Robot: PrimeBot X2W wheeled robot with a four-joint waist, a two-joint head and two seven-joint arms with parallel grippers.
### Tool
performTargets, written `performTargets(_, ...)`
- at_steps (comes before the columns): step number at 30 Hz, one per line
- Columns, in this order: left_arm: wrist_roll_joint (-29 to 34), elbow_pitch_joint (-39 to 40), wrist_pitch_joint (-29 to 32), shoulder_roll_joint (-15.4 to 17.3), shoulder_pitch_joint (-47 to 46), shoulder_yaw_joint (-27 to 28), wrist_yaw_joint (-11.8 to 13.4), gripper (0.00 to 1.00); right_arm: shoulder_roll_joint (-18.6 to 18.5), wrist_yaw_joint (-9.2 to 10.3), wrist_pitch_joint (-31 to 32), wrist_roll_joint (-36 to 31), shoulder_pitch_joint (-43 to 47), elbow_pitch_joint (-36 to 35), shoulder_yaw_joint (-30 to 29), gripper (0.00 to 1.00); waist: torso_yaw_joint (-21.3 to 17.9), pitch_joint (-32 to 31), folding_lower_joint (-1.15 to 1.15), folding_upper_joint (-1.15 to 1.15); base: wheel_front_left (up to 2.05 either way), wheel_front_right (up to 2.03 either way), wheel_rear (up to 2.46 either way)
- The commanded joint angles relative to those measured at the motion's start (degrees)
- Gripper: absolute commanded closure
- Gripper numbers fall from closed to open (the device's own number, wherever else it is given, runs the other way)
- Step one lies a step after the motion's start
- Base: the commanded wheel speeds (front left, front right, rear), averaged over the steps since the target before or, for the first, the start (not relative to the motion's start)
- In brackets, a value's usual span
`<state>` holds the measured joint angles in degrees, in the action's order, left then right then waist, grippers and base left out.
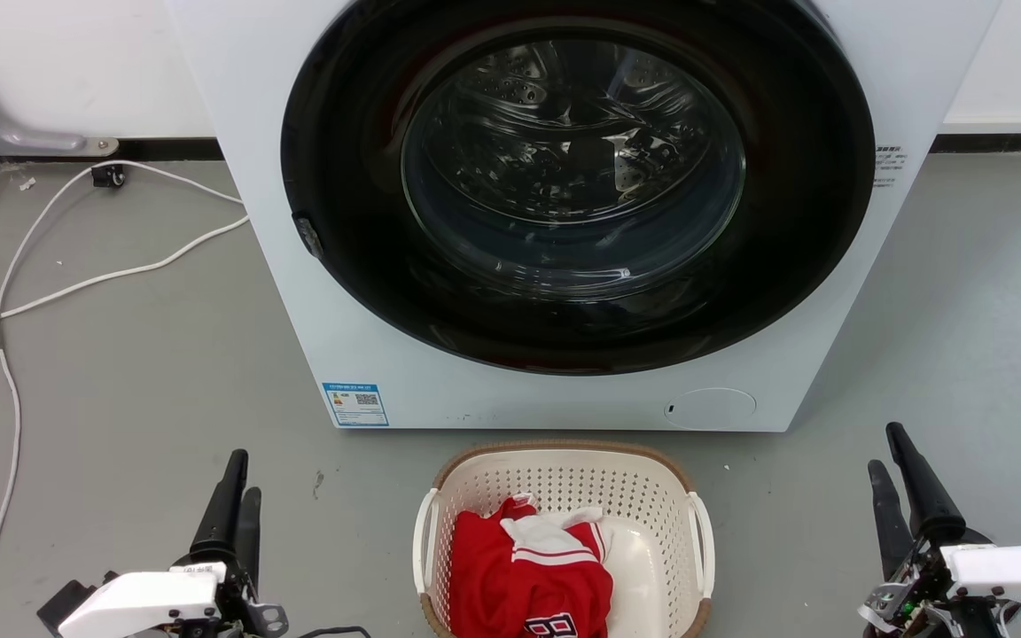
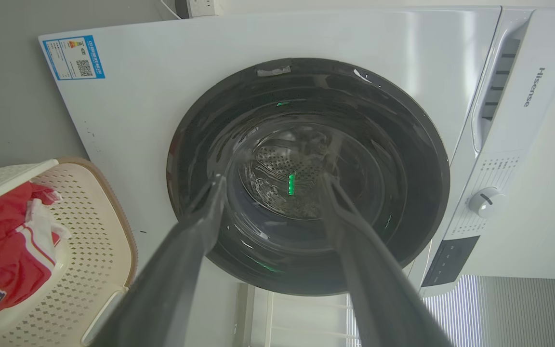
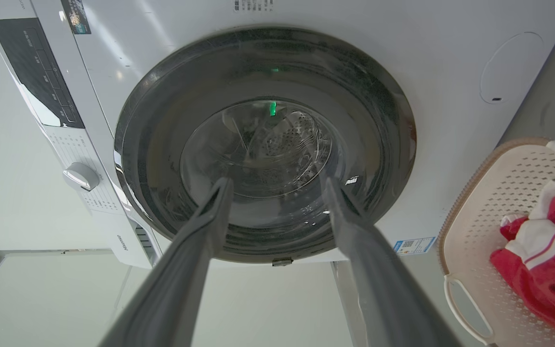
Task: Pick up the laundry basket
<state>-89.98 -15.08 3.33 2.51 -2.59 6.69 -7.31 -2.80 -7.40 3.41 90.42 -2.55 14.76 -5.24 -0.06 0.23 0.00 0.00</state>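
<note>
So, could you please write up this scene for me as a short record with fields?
target: laundry basket on the floor, before the washing machine
contents: red and white garment
left tool: open, empty, clear of the basket
right tool: open, empty, clear of the basket
machine state: door shut
also: white cable at the left

The laundry basket [image 1: 564,483] and the red shirt [image 1: 510,576] in it run off the bottom edge. Print on the blue sticker [image 1: 355,404] of the washing machine [image 1: 909,89] is too small to read.
</note>
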Motion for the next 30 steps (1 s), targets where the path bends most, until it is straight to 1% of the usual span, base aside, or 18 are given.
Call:
performTargets(1,1.52,1.29,-0.65,0.19,-0.32,0.67,-0.04,0.00,-0.14,-0.09,-0.76,-0.94,-0.56,-1.39,-0.06,0.00,0.00,0.00,0.00,0.00,0.00,0.00,0.00)
performTargets(7,2.19,-0.02,-2.18,0.21,-0.24,2.33,-0.03,0.00,-0.14,-0.09,-2.29,-4.61,-0.51,-1.41,-1.20,0.00,-0.04,-0.05,0.00,0.00,0.00,0.00,0.00)
performTargets(12,5.67,0.63,-3.37,0.23,-0.37,3.87,-0.06,0.00,-0.14,-0.09,-3.49,-8.98,-0.94,-1.52,-2.19,0.00,-0.03,-0.04,0.00,0.00,0.00,0.00,0.00)
performTargets(16,9.32,1.67,-4.30,0.25,-0.19,5.12,-0.07,0.00,-0.14,-0.10,-4.42,-14.49,-1.16,-2.62,-2.39,0.00,-0.01,0.01,0.00,0.00,0.00,0.00,0.00)
performTargets(20,15.03,4.32,-5.20,0.26,-0.43,6.63,0.30,0.00,-0.14,-0.10,-5.29,-21.10,-1.39,-4.99,-2.65,0.00,-0.02,0.14,0.00,0.00,0.00,0.00,0.00)
performTargets(23,20.24,7.48,-5.83,0.27,-0.39,6.54,1.02,0.00,-0.14,-0.10,-5.94,-26.49,-1.54,-7.16,-2.48,0.00,-0.04,0.29,0.00,0.00,0.00,0.00,0.00)
performTargets(27,27.06,12.00,-6.66,0.28,0.20,4.53,2.71,0.00,-0.14,-0.10,-6.74,-33.58,-1.57,-9.96,-1.56,0.00,-0.09,0.42,0.00,0.00,0.00,0.00,0.00)
performTargets(30,31.64,14.57,-7.23,0.29,0.93,1.93,2.99,0.00,-0.14,-0.11,-7.33,-38.44,-1.51,-11.63,-0.71,0.00,-0.11,0.49,0.00,0.00,0.00,0.00,0.00)
